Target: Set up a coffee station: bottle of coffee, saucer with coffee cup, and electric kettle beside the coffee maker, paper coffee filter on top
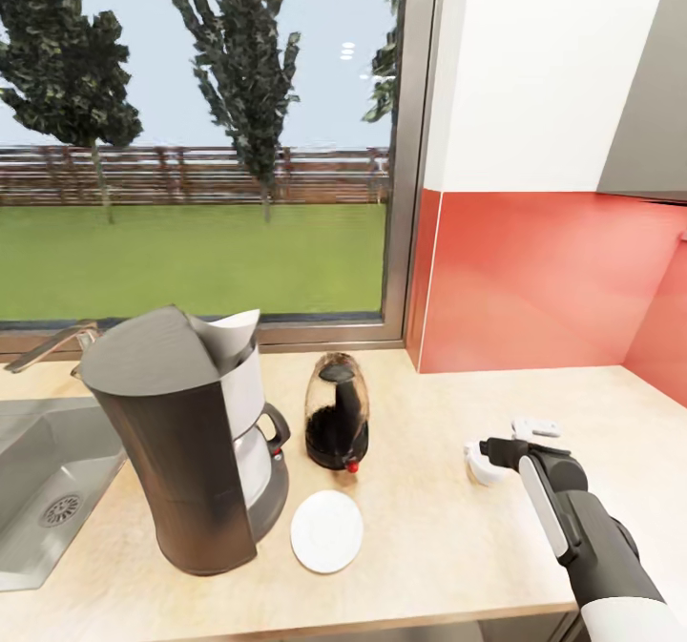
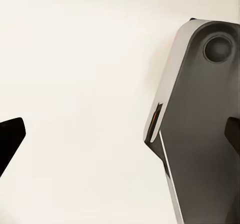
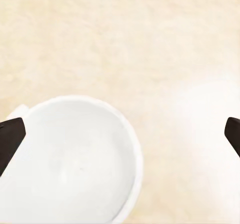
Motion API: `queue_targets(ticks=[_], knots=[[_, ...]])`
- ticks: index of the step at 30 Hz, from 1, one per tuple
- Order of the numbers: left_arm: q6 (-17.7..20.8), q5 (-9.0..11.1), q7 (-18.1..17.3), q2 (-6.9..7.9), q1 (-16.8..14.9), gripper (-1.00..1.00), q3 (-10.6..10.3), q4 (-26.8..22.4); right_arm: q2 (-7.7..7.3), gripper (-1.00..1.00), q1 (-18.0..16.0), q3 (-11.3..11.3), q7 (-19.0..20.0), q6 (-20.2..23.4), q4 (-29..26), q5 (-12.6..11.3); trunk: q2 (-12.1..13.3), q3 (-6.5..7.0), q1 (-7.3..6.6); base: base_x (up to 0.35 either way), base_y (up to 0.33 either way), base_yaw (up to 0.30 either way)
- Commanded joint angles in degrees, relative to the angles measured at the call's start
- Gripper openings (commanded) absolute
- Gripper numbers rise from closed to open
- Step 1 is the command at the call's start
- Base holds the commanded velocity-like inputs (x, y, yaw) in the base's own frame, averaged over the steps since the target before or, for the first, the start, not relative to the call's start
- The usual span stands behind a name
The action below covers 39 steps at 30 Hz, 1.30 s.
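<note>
The coffee cup (image 3: pixel 75 159) is being approached well right of the coffee maker (image 1: pixel 181 442) by the spread, empty right pincer (image 3: pixel 120 134); closing on its rim is judged next.

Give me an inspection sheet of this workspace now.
Surface: countertop, light wood grain.
Job's things: coffee maker with paper coffee filter on top; electric kettle beside it; saucer bare; coffee cup apart from the saucer.
Clutter: small white object behind the cup.
Grippers: right claw open above the cup; left claw open.
Cables: nothing seen.
Surroundings: sink, window, red backsplash.
</note>
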Motion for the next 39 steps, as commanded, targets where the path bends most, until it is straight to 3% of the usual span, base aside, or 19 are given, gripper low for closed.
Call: queue_targets(ticks=[1, 10, 39], knots=[[-0.22, 0.18, 0.2, -0.01, -0.01, 1.0, -0.49, 0.04, -0.02, 1.0, -0.04, 0.04, -0.47, 0.18, -0.01, -0.61, -0.08, -0.09, 0.03, 0.035, -0.025, 0.0], [-0.22, 0.11, 0.19, -0.07, -0.05, 1.0, -0.45, 0.04, -0.1, 1.0, -0.05, -0.08, -0.34, 0.12, 2.98, -0.52, -0.08, -0.09, 0.03, 0.004, -0.003, 0.0], [-0.22, 0.12, 0.2, -0.07, 0.01, 1.0, -0.43, 0.04, -0.27, 1.0, -0.06, -0.02, -0.3, 0.09, 4.6, -0.5, -0.08, -0.09, 0.03, 0.019, -0.011, 0.0]])
